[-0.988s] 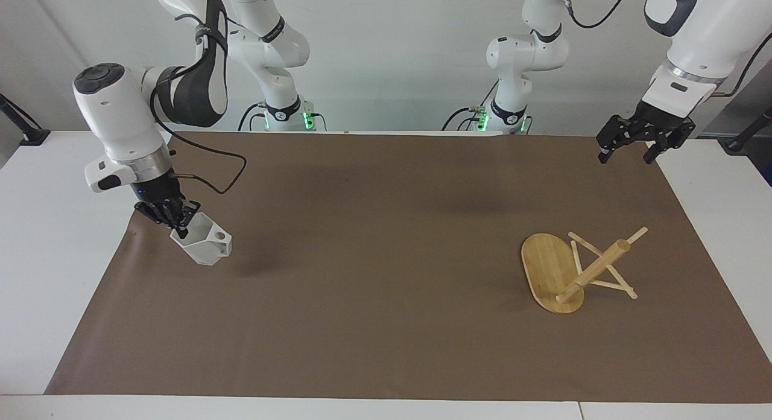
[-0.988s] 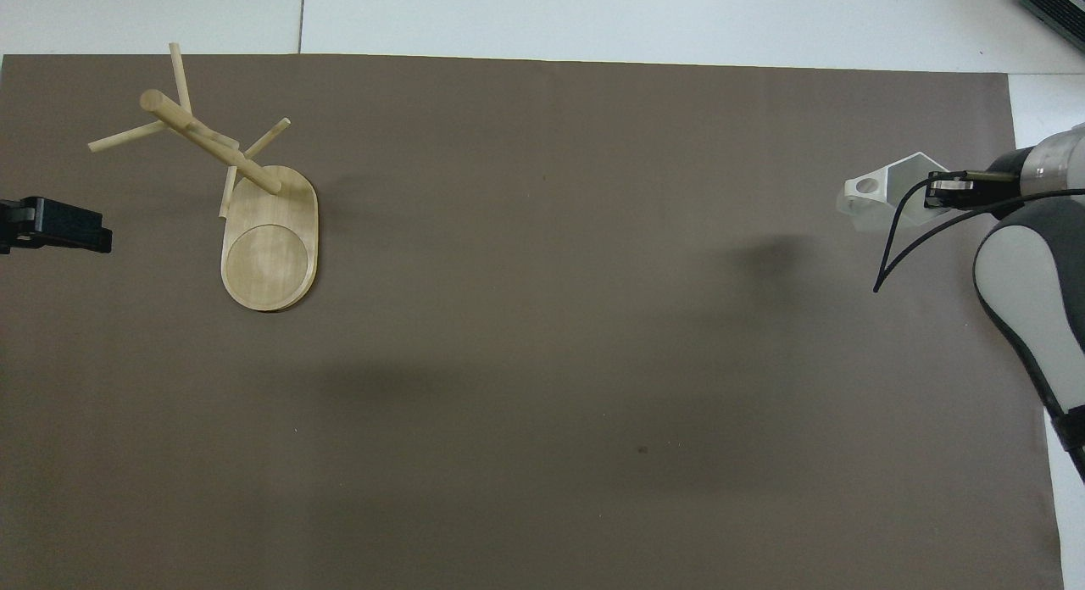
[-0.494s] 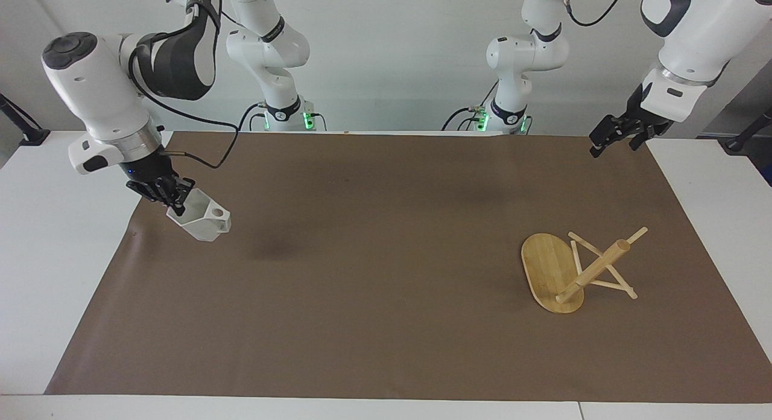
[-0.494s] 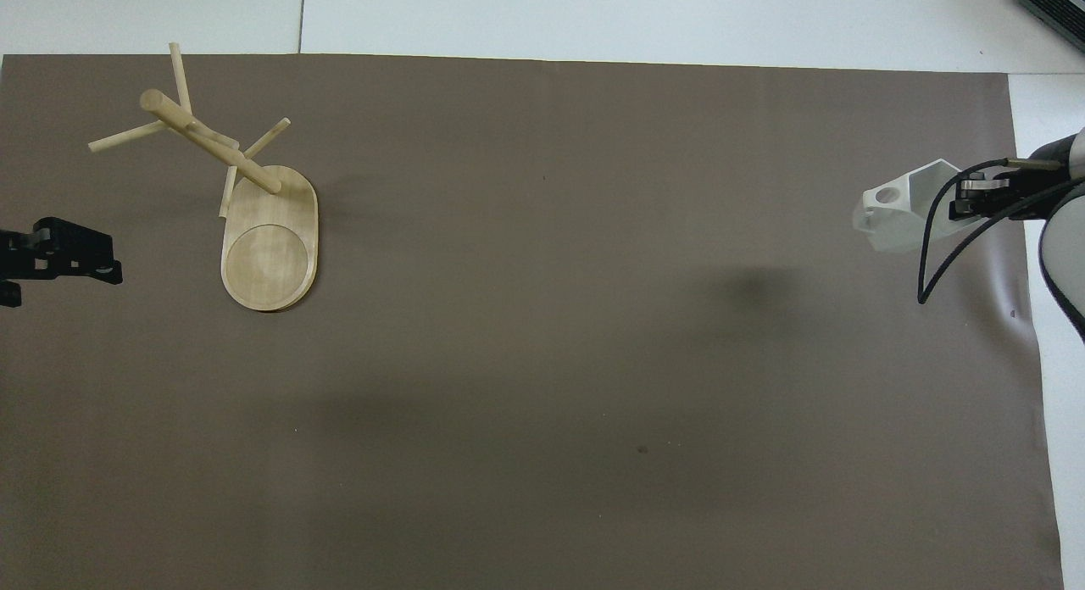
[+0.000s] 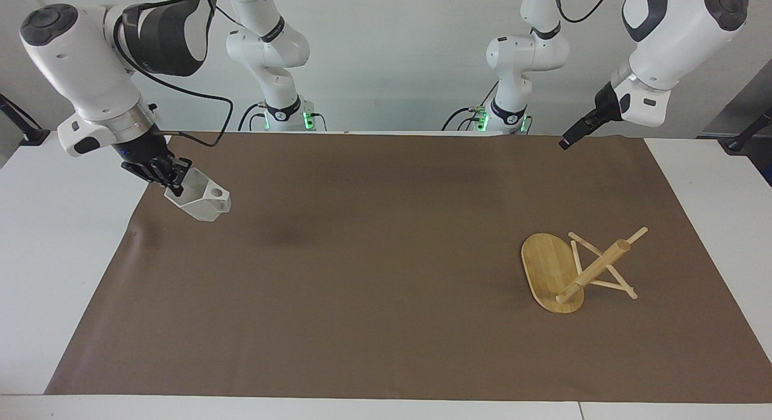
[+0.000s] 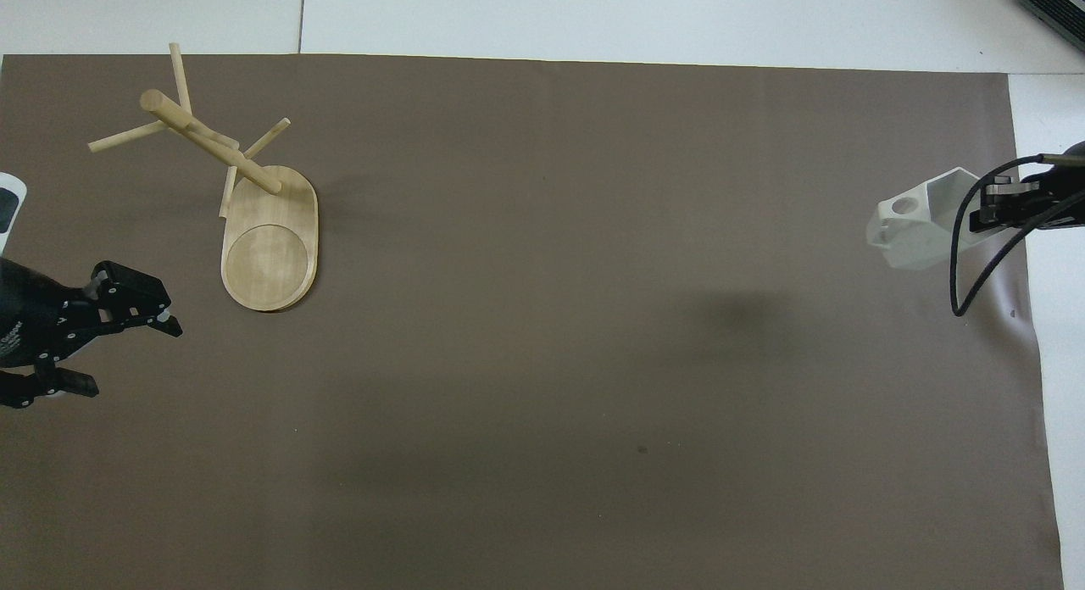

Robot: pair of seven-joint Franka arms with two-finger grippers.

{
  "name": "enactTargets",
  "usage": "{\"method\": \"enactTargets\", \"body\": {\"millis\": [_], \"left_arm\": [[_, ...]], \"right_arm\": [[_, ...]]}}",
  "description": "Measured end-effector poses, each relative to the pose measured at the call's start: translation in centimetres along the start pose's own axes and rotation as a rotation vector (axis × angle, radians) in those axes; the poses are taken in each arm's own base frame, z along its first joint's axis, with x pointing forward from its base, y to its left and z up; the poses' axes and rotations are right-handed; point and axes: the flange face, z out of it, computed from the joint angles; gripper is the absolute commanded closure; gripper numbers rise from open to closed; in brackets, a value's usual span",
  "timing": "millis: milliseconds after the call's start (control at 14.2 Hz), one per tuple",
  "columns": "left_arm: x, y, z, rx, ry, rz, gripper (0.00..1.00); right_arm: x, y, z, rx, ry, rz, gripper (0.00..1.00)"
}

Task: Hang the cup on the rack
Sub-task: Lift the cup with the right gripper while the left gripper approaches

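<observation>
The white faceted cup (image 5: 202,204) hangs tilted in my right gripper (image 5: 172,178), which is shut on its rim and holds it above the mat at the right arm's end; its handle hole points toward the table's middle. Both also show in the overhead view, the cup (image 6: 915,225) and the gripper (image 6: 987,213). The bamboo rack (image 5: 552,272) sits at the left arm's end, its post (image 5: 594,269) standing upright, its peg tips up in the air; the overhead view shows it too (image 6: 271,242). My left gripper (image 6: 127,357) is open, in the air beside the rack.
A brown mat (image 5: 386,275) covers most of the white table (image 5: 54,239). The mat's edge (image 6: 1013,314) is slightly rumpled under the cup. The left gripper shows edge-on in the facing view (image 5: 570,141).
My right gripper has lifted the cup higher and carried it toward the robots. My left gripper has sunk, turned and moved in from the table's end.
</observation>
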Motion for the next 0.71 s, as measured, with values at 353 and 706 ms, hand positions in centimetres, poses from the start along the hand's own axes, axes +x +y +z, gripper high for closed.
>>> {"method": "enactTargets", "body": {"millis": [353,706], "left_arm": [[-1.0,1.9,1.2,-0.156,-0.166,-0.331,0.00],[0.3,3.4,2.7,-0.323,-0.295,-0.591,0.00]], "right_arm": [[-1.2,-0.4,-1.6,0.001,-0.042,-0.009,1.00],[-2.9,-1.3,-3.7,0.003,-0.048,-0.026,1.00]]}}
